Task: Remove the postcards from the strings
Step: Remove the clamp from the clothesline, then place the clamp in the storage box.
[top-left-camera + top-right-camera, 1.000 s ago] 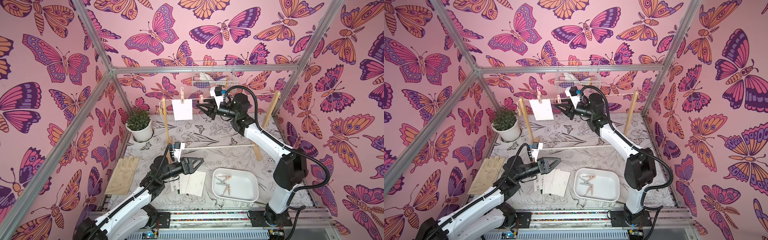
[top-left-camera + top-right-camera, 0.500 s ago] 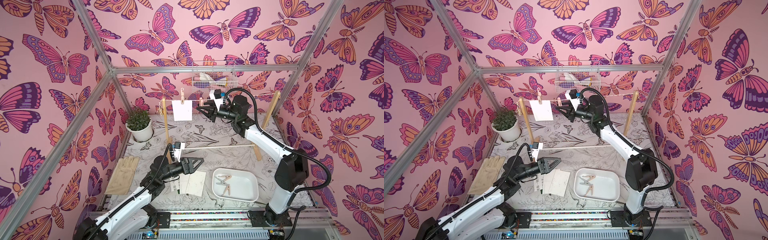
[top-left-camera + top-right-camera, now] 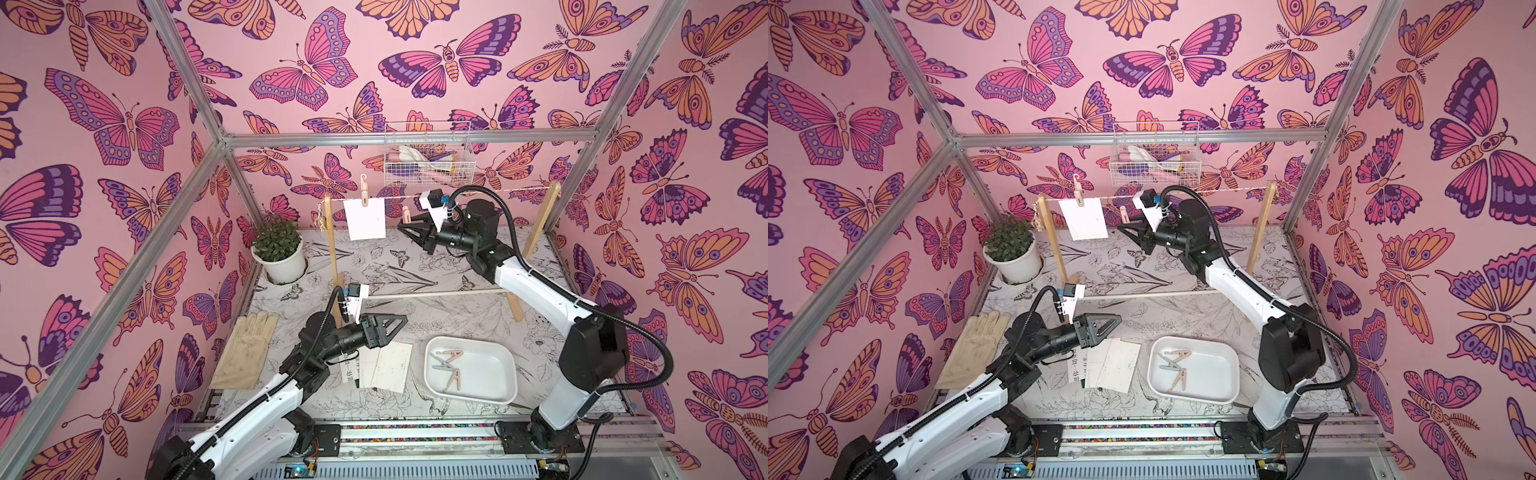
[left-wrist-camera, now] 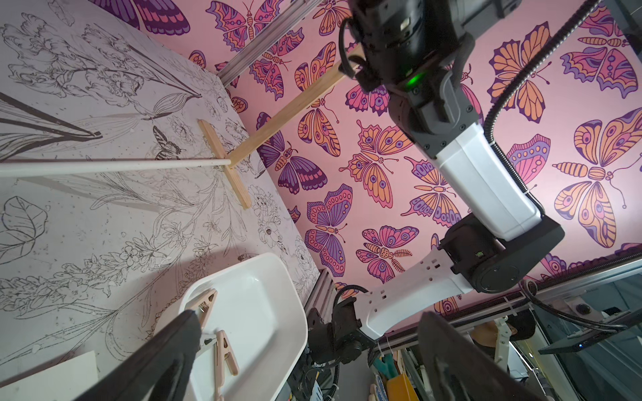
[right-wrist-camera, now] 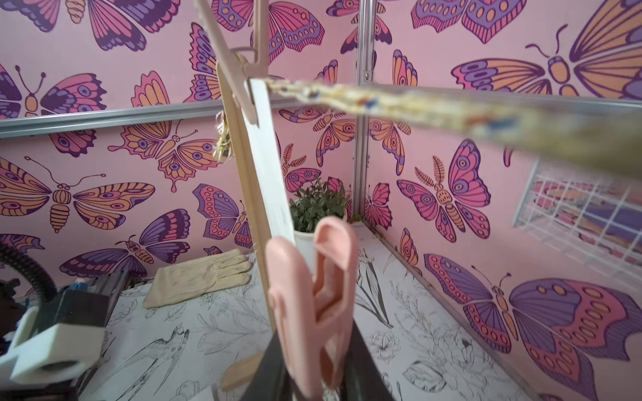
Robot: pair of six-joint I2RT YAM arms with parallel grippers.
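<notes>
Right wrist view: pink clothespin (image 5: 312,302) sat pinched in the closed right jaws, below the strings (image 5: 382,100).
Hanging postcard (image 3: 365,219): plain white, pegged to the cord by another clothespin (image 3: 364,194), near the right jaws, not touching.
Loose postcards (image 3: 384,365): pale stack flat on the counter (image 3: 457,316), close by the wide-open left jaws.

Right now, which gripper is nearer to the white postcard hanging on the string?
Right. The right gripper, shut on a pink clothespin, is close beside the hanging postcard, at its height. The left gripper is open, far lower, just above the loose postcards.
</notes>
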